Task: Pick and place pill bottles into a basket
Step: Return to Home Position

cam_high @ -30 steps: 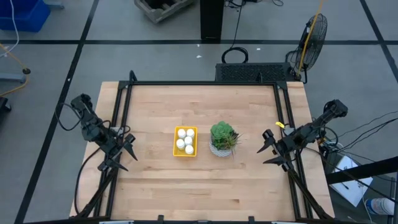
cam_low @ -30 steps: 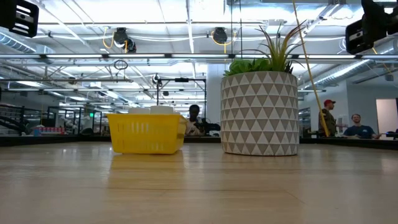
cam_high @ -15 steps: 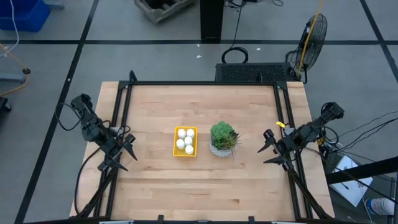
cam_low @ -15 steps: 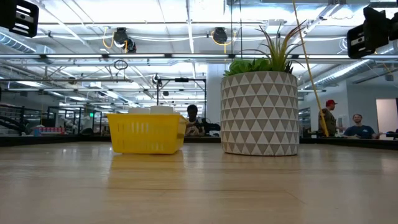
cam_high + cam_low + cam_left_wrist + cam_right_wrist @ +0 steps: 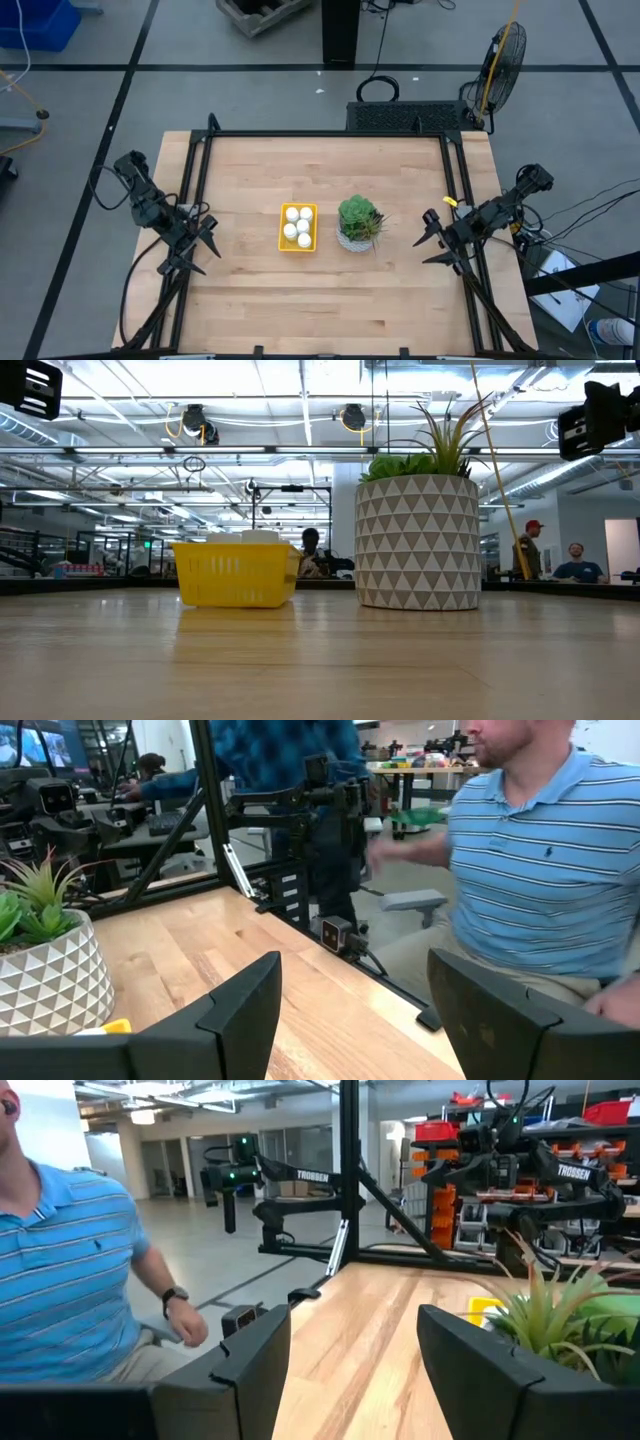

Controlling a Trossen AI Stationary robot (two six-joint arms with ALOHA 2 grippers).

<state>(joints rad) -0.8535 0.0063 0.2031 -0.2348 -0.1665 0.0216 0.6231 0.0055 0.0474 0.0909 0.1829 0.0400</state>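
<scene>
The yellow basket [image 5: 298, 228] sits near the table's middle with several white pill bottles [image 5: 297, 226] standing inside it, caps up. In the low view their tops [image 5: 258, 537] show just above the basket's wall [image 5: 235, 575]. My left gripper [image 5: 208, 250] hovers open over the table's left edge, pointing level toward the middle, with nothing between its fingers [image 5: 245, 1010]. My right gripper [image 5: 424, 243] hovers open near the right edge in the same way, its fingers [image 5: 255, 1350] empty. Both are well away from the basket.
A green plant in a grey-and-white patterned pot [image 5: 358, 222] stands just right of the basket. A black frame [image 5: 320, 134] runs along the table's far and side edges. A person in a blue striped shirt [image 5: 540, 850] is beyond the table's near edge.
My right arm has sunk slightly at the table's right edge, with its gripper still open and empty. Nothing else has moved.
</scene>
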